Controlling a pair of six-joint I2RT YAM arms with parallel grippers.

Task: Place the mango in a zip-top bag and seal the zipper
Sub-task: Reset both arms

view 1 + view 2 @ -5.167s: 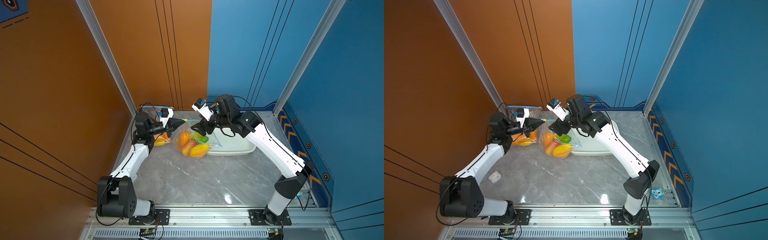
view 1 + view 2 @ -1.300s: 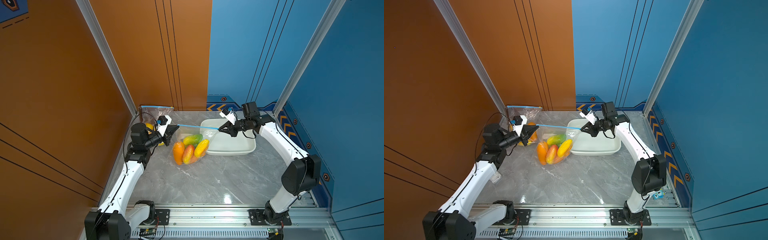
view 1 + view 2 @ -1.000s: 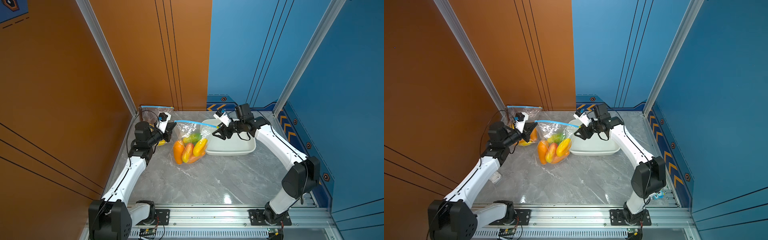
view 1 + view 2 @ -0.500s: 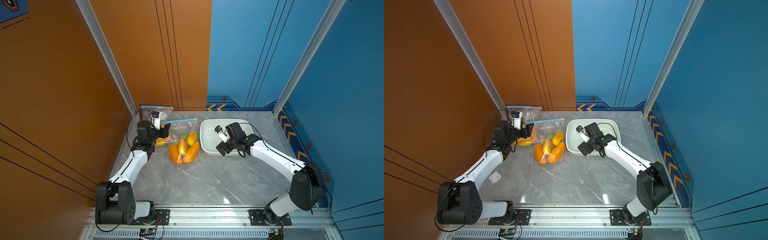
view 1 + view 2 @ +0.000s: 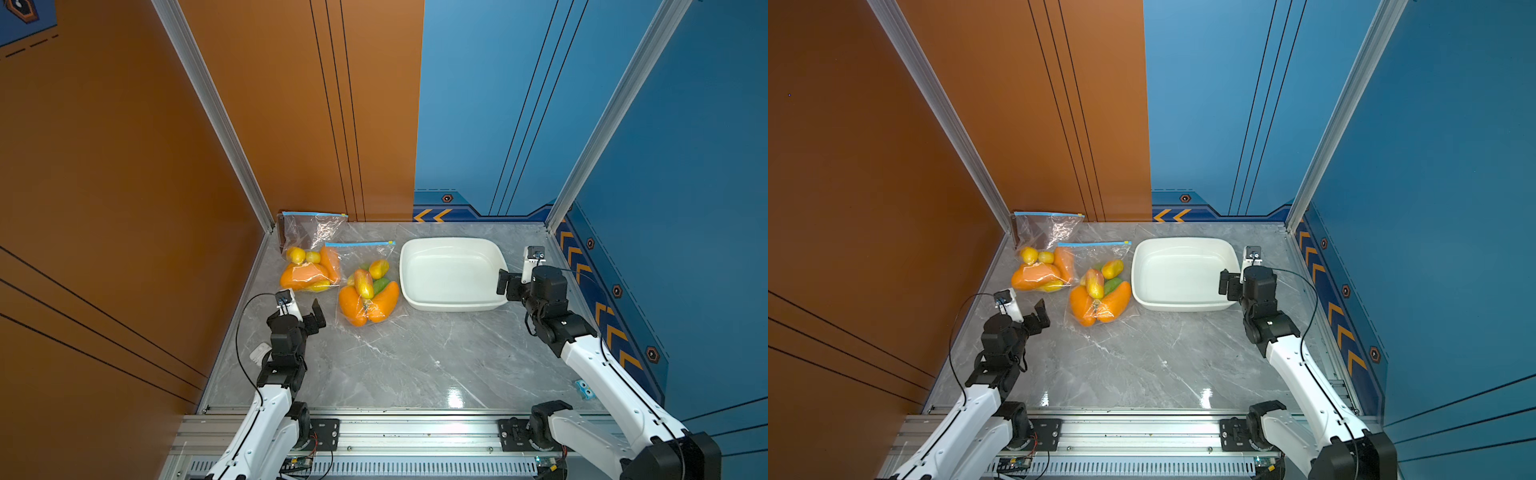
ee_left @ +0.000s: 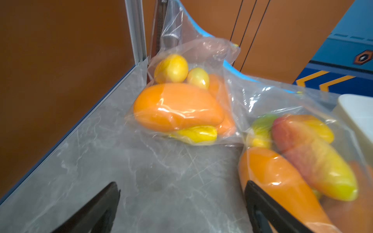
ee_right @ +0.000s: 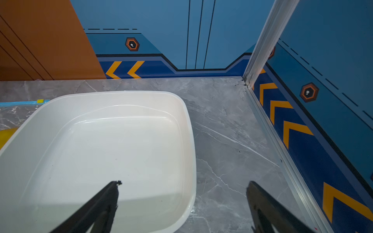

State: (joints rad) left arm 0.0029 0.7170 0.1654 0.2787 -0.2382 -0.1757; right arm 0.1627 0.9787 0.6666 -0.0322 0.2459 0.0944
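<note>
both pincers gape wide, holding nothing: left gripper (image 6: 181,184), right gripper (image 7: 182,182); zip-top bag (image 5: 361,254) of mangoes (image 5: 365,300) lies just left of white tray (image 5: 453,307).

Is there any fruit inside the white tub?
No, the white tub shows only its bare bottom in the right wrist view; the mangoes lie in a zip-top bag beside it.

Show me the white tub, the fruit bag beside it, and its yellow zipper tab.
white tub (image 5: 451,276), in a top view, bare floor.
fruit bag (image 5: 353,253), in a top view, clear plastic above fruit.
yellow zipper tab (image 7: 40,100), right wrist view, middle.
</note>
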